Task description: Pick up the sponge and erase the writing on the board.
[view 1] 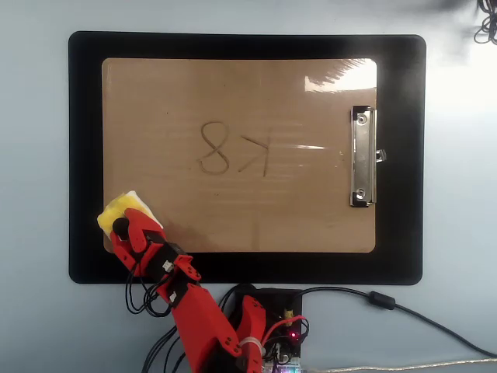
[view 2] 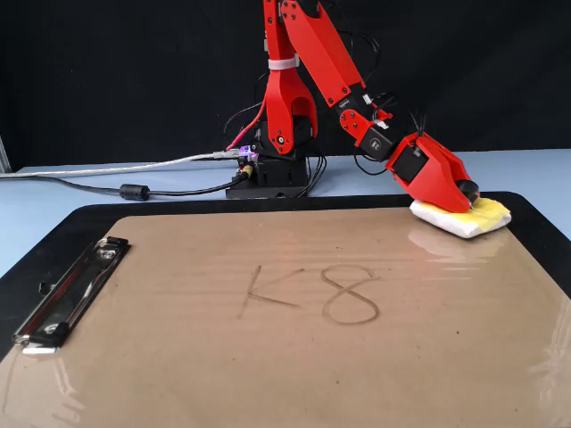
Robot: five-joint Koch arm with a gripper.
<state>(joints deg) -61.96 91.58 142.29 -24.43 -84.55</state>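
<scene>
My red claw [view 1: 124, 229] covers the near part of the small yellow sponge with the white edge [view 1: 116, 209] in the overhead view, and most of its black round knob [view 1: 119, 226] shows. In the fixed view my claw [view 2: 464, 192] hides the sponge's [view 2: 477, 217] middle, so I cannot tell how my jaws stand around the knob. The bottom edge of the overhead view cuts off my red arm [view 1: 203, 330] and its black base [view 1: 272, 303]. The fixed view's lower edge crops the large brown rectangular clipboard [view 2: 268, 357].
</scene>
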